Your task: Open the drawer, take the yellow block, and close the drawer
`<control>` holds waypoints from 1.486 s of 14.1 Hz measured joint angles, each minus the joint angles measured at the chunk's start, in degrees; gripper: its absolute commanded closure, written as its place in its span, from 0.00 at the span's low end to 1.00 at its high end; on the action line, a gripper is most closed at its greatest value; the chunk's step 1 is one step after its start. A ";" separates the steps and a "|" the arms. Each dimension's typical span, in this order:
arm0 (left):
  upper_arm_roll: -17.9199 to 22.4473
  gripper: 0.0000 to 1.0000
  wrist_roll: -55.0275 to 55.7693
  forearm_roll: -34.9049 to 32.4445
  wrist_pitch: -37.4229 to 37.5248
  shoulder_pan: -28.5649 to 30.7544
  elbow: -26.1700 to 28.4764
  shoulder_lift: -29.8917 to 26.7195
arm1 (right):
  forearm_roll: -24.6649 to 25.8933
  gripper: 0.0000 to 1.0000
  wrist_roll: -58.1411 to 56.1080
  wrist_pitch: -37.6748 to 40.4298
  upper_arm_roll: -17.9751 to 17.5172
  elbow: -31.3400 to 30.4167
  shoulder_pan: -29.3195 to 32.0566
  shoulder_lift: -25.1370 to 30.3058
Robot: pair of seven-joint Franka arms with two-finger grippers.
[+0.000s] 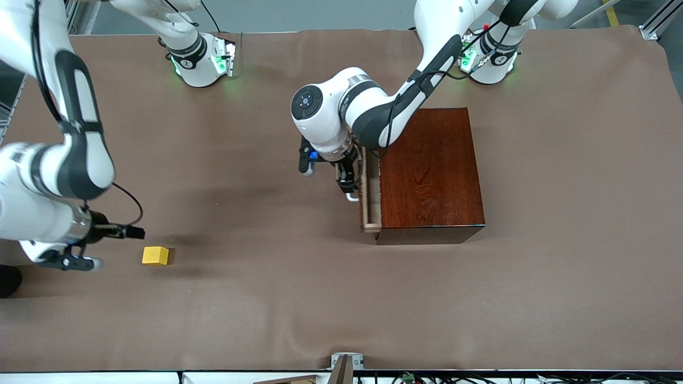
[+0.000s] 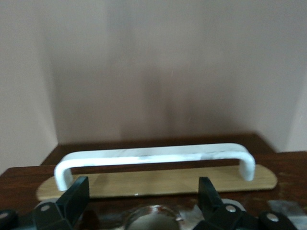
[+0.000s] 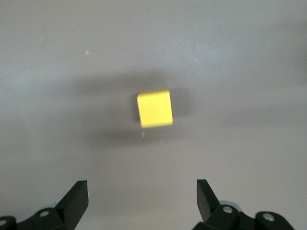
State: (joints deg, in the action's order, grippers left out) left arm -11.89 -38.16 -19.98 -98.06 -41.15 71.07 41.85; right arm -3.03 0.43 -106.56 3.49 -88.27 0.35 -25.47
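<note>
The dark reddish-brown box (image 1: 432, 170) stands mid-table, and the drawer (image 1: 371, 194) sticks out of it a little, showing its pale-wood rim. The white handle (image 1: 352, 197) faces the right arm's end of the table. My left gripper (image 1: 347, 180) is open at the drawer front. In the left wrist view its fingers (image 2: 76, 196) stand spread just short of the handle (image 2: 153, 155) without touching it. The yellow block (image 1: 155, 255) lies on the table. My right gripper (image 1: 133, 232) hovers open and empty over the table beside it. The block (image 3: 154, 109) shows ahead of the spread gripper (image 3: 142, 196).
The brown table cover (image 1: 267, 298) is wrinkled along the edge nearest the camera. The two arm bases (image 1: 200, 58) stand at the table's back edge. A small fixture (image 1: 346, 362) sits at the middle of the front edge.
</note>
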 measured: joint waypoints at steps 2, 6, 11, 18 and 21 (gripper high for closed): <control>0.43 0.00 -1.55 -1.28 1.54 0.18 0.03 -0.08 | 0.00 0.00 -1.11 6.14 -0.15 0.05 -0.02 3.87; 0.70 0.00 -1.95 -3.34 3.41 0.21 0.25 -0.09 | 0.02 0.00 -2.77 17.74 -0.42 0.11 -0.33 12.46; 0.67 0.00 -1.46 -3.50 2.89 0.18 0.21 -0.14 | 0.56 0.00 -2.90 22.72 -0.82 -0.16 -2.58 21.23; 0.15 0.00 25.79 -1.92 -6.41 0.24 -0.59 -6.23 | 0.82 0.00 -2.89 24.29 -0.53 1.58 -2.65 23.21; 0.61 0.00 35.21 1.76 -5.81 0.97 -0.61 -11.65 | 0.86 0.00 -2.89 24.78 -0.42 3.63 -2.54 23.08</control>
State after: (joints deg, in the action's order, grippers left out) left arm -11.28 -2.95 -18.23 -103.87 -40.18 70.46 30.20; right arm -2.17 -2.46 -81.78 3.08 -84.63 -2.19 -2.39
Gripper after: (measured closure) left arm 0.000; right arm 0.000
